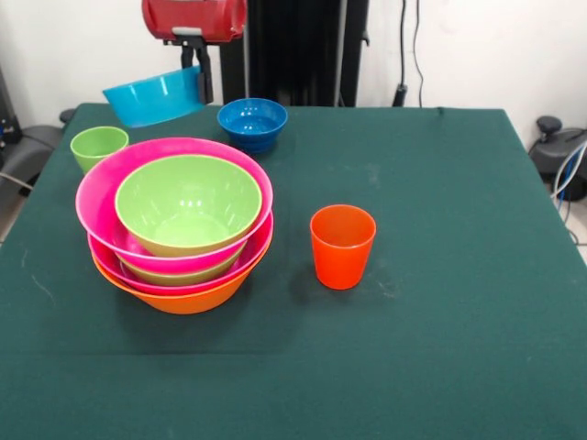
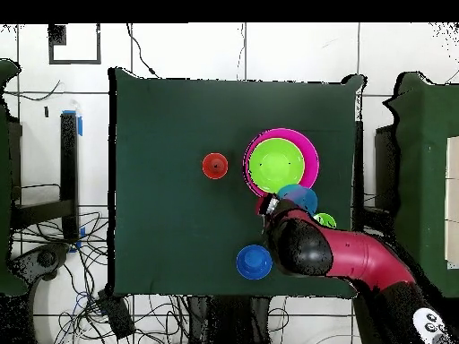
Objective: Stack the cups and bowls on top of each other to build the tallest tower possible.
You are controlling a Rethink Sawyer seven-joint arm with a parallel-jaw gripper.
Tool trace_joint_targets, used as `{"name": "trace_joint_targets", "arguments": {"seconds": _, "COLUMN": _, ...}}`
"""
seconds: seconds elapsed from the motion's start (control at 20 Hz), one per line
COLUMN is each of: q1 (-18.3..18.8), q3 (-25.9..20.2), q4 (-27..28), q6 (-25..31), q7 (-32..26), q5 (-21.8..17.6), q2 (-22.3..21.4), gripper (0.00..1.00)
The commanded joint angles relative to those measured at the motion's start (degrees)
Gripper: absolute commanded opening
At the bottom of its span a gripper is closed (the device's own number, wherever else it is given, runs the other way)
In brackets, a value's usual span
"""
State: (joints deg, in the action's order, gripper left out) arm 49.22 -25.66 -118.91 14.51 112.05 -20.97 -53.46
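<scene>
Gripping a tilted light blue bowl (image 1: 156,96) above the tower (image 1: 179,220), jaws (image 1: 198,81) clamped on its rim.

dark green cloth covers the table (image 1: 440,275). plain white wall (image 1: 477,46) behind it, with a black cable (image 1: 402,46) hanging down. from overhead, white floor tiles (image 2: 179,54) and tangled cables (image 2: 63,260) beside the table.

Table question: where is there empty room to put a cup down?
Bare green cloth runs past the orange cup, and along the edge nearest the front camera. It is crowded around the tower, green cup and dark blue bowl.
</scene>
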Motion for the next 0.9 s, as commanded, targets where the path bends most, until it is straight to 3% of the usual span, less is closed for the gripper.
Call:
{"name": "trace_joint_targets", "arguments": {"seconds": 0.05, "q1": -0.7, "q3": -3.8, "q4": -4.8, "q6": 6.5, "q7": -1.1, "q5": 0.3, "q2": -0.5, "gripper": 0.0}}
{"name": "trace_joint_targets", "arguments": {"seconds": 0.55, "q1": -0.7, "q3": -8.4, "q4": 2.4, "q6": 16.7, "q7": -5.8, "q5": 3.4, "q2": -2.2, "gripper": 0.0}}
{"name": "trace_joint_targets", "arguments": {"seconds": 0.9, "q1": -0.8, "q3": -10.1, "q4": 6.3, "q6": 19.8, "q7": -5.7, "q5": 3.5, "q2": -0.7, "gripper": 0.0}}
